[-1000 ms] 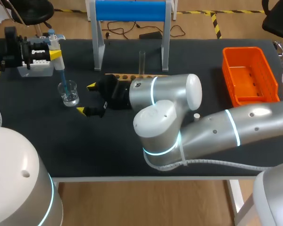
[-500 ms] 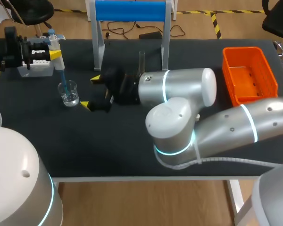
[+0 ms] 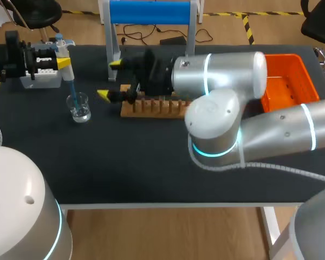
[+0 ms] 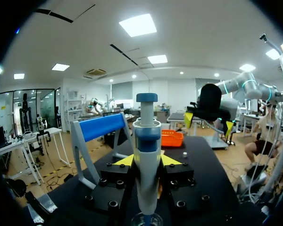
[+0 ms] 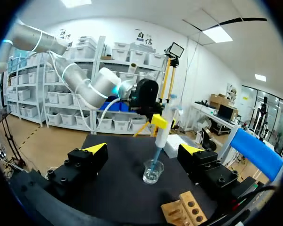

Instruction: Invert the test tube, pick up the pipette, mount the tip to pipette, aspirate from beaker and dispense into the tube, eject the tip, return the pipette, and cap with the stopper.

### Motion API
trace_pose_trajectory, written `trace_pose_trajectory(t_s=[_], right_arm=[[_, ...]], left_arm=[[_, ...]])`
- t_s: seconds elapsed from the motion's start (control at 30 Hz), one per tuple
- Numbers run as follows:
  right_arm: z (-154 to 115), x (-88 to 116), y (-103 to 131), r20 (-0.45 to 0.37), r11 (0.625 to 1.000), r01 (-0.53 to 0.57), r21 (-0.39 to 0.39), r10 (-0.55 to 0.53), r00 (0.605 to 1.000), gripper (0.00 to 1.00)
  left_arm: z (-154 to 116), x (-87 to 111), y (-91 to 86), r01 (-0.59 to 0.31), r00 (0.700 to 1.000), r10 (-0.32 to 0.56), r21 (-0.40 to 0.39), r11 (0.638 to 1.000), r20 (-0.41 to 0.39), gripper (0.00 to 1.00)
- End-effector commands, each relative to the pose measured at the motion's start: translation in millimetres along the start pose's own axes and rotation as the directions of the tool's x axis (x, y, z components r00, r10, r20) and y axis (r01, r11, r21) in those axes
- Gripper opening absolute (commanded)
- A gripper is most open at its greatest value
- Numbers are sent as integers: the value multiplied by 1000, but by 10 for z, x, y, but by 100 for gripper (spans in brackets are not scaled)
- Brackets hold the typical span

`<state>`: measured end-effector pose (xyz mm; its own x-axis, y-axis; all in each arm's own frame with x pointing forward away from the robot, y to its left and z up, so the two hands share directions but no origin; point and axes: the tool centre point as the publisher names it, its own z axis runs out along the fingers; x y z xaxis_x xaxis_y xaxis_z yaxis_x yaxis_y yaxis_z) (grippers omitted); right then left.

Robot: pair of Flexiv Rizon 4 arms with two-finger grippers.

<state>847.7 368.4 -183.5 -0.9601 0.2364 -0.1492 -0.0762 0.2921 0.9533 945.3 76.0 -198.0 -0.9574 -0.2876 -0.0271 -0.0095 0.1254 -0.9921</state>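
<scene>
At the far left of the head view, the left gripper [image 3: 62,58] is clamped on the pipette [image 3: 70,82]. The pipette stands upright, and its lower end dips into the glass beaker [image 3: 78,106] just below it in the frame. In the left wrist view, the yellow fingertips [image 4: 124,160] press the pipette [image 4: 146,150] from both sides, and the beaker [image 4: 147,218] sits directly under it. A white box [image 3: 40,80] rests by that gripper, near the table's upper left corner.

Further right, in the upper middle of the head view, the right gripper [image 3: 109,79] hangs over the left end of the wooden rack [image 3: 151,107]. Its fingers are spread wide with nothing between them. Its black body and the bulky silver arm [image 3: 222,81] block everything behind the rack, so the test tube cannot be seen. A blue bar on a pale stand [image 3: 151,12] stands at the top centre. The orange bin [image 3: 292,81] sits at the upper right, its near corner covered by the arm.

In the right wrist view, the right gripper [image 5: 144,148] is spread open, with the beaker [image 5: 152,172] ahead of it. The pipette [image 5: 162,129] stands in the beaker, held by the left gripper [image 5: 153,113]. A corner of the rack [image 5: 185,212] shows close under the gripper.

In the left wrist view, a small white object [image 4: 184,153] lies on the table ahead of the gripper. It is too small to identify.
</scene>
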Motion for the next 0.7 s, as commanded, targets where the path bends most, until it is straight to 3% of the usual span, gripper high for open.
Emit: trace_pose_trajectory(t_s=[0.03,0.4,0.7], right_arm=[[-332,-87,244,-252,1000,12,27,-5,968,100],[-287,-177,614,-401,1000,1,-13,-6,916,100],[8,-376,714,-494,999,-10,-32,-7,870,100]], left_arm=[[2,11,-2,-1,1000,1,0,1000,4,0],[2,11,-2,-1,1000,1,0,1000,4,0],[2,11,-2,-1,1000,1,0,1000,4,0]])
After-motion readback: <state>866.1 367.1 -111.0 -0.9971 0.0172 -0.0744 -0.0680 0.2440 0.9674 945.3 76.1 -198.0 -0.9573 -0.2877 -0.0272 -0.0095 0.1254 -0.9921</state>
